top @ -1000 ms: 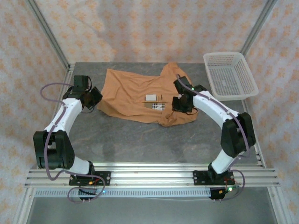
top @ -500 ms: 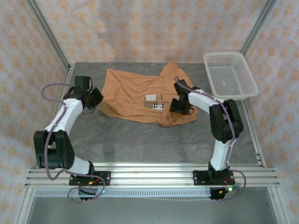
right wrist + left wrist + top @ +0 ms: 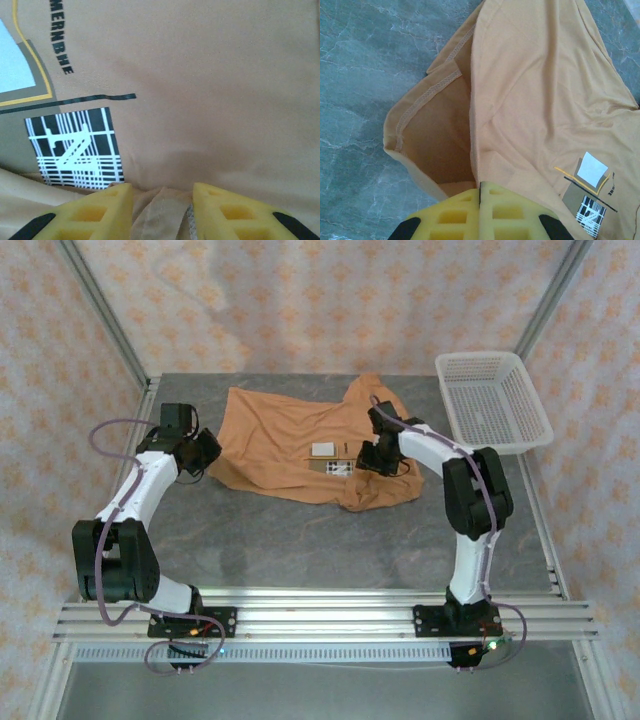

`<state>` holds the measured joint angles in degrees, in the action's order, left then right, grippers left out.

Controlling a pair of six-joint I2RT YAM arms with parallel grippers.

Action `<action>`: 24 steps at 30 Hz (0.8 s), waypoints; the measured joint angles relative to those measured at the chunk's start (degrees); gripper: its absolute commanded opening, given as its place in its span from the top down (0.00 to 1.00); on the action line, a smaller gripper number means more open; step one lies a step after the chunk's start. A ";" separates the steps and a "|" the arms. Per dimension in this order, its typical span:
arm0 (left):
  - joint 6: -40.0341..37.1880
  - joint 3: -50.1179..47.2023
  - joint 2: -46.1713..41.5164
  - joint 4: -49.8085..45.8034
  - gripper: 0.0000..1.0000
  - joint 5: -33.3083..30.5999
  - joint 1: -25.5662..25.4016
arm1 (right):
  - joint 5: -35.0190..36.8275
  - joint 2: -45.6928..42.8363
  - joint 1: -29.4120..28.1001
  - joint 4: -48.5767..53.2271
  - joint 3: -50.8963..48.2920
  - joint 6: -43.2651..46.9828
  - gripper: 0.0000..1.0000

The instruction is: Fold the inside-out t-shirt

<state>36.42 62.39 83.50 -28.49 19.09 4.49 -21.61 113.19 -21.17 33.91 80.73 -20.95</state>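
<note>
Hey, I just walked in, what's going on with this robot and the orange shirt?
Two robot arms are working on an orange-tan t-shirt lying rumpled on the grey table. The left gripper is shut at the shirt's left edge and appears to pinch the fabric there. The right gripper sits on the right side beside the print patch, jaws apart over a bunched fold. No fold is finished yet.

Orange-tan t-shirt (image 3: pixel 280 440), black-and-white grid print (image 3: pixel 75 150); white lattice basket (image 3: pixel 492 405); table (image 3: pixel 300 540) grey, seemingly marbled.
</note>
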 measured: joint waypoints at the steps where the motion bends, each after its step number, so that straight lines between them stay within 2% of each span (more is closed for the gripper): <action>1: -0.02 0.00 0.00 -0.02 1.00 -0.02 0.00 | -0.07 0.48 0.00 0.09 0.00 0.00 0.62; 6: -0.09 0.00 0.00 -0.02 1.00 -0.02 0.00 | 0.15 0.98 0.00 1.22 0.31 0.68 0.57; 15: -0.28 0.00 0.00 -0.02 1.00 -0.02 0.00 | 0.57 0.98 0.00 2.03 1.05 1.70 0.59; 17: -0.28 0.00 0.00 -0.02 1.00 -0.02 0.00 | 0.55 1.07 0.00 2.03 1.05 1.68 0.65; 23: -0.28 0.00 0.00 -0.09 1.00 -0.02 0.00 | 0.59 1.75 0.00 2.08 1.05 1.95 1.00; 24: -0.28 0.02 0.00 -0.22 1.00 -0.02 0.00 | 0.70 1.73 0.00 2.10 1.05 1.86 1.00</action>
<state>36.14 62.41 83.50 -28.71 19.07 4.49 -20.91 114.91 -21.17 36.01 81.78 -19.09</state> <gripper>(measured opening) 0.059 0.035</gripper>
